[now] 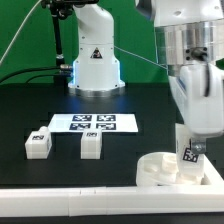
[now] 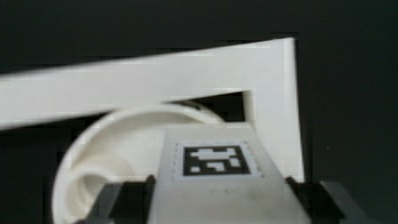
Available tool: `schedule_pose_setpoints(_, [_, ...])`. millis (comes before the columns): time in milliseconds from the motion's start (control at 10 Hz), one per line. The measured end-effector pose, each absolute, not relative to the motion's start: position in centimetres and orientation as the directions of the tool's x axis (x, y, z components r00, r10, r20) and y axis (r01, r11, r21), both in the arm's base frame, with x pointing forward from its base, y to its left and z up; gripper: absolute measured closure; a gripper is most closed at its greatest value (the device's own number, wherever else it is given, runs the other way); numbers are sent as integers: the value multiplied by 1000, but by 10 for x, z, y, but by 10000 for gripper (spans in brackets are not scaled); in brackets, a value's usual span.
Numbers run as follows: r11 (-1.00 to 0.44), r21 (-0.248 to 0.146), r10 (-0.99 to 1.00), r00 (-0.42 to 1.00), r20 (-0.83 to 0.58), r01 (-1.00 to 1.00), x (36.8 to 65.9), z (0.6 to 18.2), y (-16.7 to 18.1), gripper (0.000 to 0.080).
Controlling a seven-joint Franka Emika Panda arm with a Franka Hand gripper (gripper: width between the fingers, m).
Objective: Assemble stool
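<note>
The stool is in loose parts. Its round rimmed seat (image 1: 152,170) lies at the front of the table, on the exterior view's right, in the corner of the L-shaped bar. My gripper (image 1: 188,138) is shut on one white leg block (image 1: 188,154), holding it upright with its lower end on or just above the seat. In the wrist view the leg (image 2: 217,140) shows its tag between the two dark fingers (image 2: 121,200) of the gripper (image 2: 222,205), with the seat (image 2: 103,150) behind it. Two other legs (image 1: 38,143) (image 1: 91,144) lie apart on the black table.
The marker board (image 1: 92,123) lies flat mid-table. The long white L-shaped bar (image 1: 70,205) runs along the front edge and turns up on the exterior view's right, also showing as the bar (image 2: 160,80) past the seat. The arm's base (image 1: 95,65) stands at the back.
</note>
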State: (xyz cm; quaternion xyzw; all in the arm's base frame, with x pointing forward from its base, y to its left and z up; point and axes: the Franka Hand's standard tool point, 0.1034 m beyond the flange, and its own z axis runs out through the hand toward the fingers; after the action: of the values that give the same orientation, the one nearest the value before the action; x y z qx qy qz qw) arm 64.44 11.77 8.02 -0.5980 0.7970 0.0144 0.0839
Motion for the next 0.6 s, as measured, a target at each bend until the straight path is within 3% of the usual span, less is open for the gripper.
schedule_pose_setpoints(100, [310,-73,-942,-295,-158,-948,644,80,118,459])
schedule_pose_setpoints(200, [330,-65,-933,-316,-170,-942,644,80,121,381])
schedule_pose_setpoints(300, [297,-69,-944,-282,-171,-952,643,80,122,245])
schedule_pose_setpoints(400, [229,-69,-963,-215,-165,-971,642,80,122,245])
schedule_pose_setpoints(500, [93,-34,-983,-86,-165,-995,639,84,122,179])
schedule_pose_setpoints(600, [-7,-69,-984,20,-176,-998,646,95,118,156])
